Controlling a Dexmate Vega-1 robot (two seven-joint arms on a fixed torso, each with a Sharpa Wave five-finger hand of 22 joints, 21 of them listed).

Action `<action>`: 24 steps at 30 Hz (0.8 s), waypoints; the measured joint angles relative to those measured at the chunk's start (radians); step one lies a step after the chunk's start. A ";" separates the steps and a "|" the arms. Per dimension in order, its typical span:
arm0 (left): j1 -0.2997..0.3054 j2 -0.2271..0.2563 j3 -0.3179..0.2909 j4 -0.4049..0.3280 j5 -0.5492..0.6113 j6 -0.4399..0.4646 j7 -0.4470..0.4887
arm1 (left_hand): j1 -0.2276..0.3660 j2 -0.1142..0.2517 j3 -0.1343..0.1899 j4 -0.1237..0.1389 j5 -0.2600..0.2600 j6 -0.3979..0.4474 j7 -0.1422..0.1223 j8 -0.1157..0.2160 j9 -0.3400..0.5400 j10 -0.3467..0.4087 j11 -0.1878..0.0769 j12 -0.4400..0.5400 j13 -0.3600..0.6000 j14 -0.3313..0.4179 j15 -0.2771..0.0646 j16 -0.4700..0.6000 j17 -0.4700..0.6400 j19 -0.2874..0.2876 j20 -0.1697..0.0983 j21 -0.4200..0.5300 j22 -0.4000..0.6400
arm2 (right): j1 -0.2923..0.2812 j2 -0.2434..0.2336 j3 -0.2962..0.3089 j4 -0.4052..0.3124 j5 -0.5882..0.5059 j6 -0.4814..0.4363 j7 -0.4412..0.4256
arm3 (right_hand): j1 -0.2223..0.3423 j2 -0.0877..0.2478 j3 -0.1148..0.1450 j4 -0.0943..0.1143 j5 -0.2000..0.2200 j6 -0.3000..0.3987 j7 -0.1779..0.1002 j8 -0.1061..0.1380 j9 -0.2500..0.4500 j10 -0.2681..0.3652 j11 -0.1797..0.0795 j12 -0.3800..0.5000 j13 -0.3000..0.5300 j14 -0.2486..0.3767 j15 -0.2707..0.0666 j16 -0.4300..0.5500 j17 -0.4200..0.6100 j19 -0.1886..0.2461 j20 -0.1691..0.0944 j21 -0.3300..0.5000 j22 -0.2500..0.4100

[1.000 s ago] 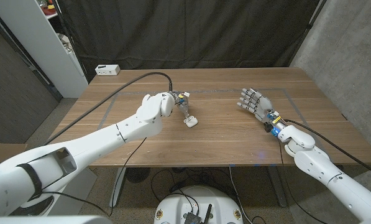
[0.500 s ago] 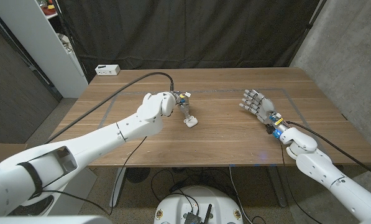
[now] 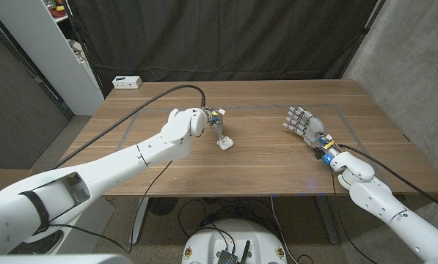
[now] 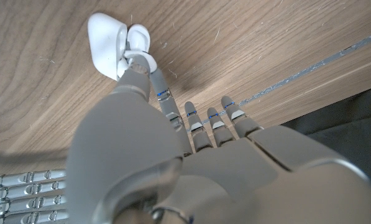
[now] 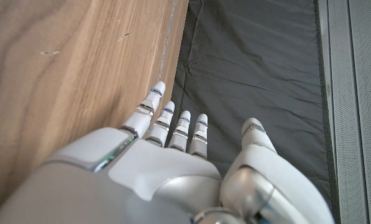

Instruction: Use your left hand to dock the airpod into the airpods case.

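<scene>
The white airpods case (image 3: pixel 224 143) lies on the wooden table (image 3: pixel 263 172) near its middle. My left hand (image 3: pixel 210 119) hangs just above and behind it, with its fingers reaching down onto it. In the left wrist view the thumb and one finger (image 4: pixel 164 98) meet at the case (image 4: pixel 105 42), pinching a small white rounded piece, the airpod (image 4: pixel 139 38), against the case's side. The other fingers are stretched out above the tabletop. My right hand (image 3: pixel 301 121) is held above the right part of the table, fingers apart and nothing in it.
A small white box (image 3: pixel 127 82) sits at the table's far left corner. A black curtain (image 3: pixel 226 37) hangs behind the table and a white shelf unit (image 3: pixel 39 51) stands to the left. The table's right edge (image 5: pixel 173 43) lies well to the right of my right hand.
</scene>
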 measured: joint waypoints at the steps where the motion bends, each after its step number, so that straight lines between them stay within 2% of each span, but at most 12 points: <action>1: 0.000 0.000 0.000 0.000 0.002 -0.002 -0.002 | 0.000 0.000 0.000 0.000 0.000 0.000 0.000 0.000 0.000 0.000 0.000 -0.004 0.000 0.000 0.000 0.000 0.000 0.000 0.000 0.000 0.000 | 0.000 0.000 0.000 0.000 0.000 0.000 0.000 | 0.000 0.000 0.000 0.000 0.000 0.000 0.000 0.000 -0.001 0.000 0.000 0.000 0.000 0.000 0.000 0.000 0.000 0.000 0.000 0.000 0.000; 24: 0.008 0.003 -0.018 0.004 0.014 -0.039 -0.048 | 0.009 0.009 -0.018 -0.001 -0.001 -0.012 -0.002 0.000 0.000 -0.012 0.006 -0.011 0.003 -0.007 0.000 0.000 0.000 -0.015 0.003 -0.005 0.000 | -0.014 0.002 0.005 -0.007 -0.001 0.006 -0.018 | -0.008 0.000 0.006 -0.002 0.000 0.000 0.000 0.000 0.001 0.000 0.000 0.000 0.000 0.000 0.000 -0.004 0.000 0.000 0.000 0.000 0.000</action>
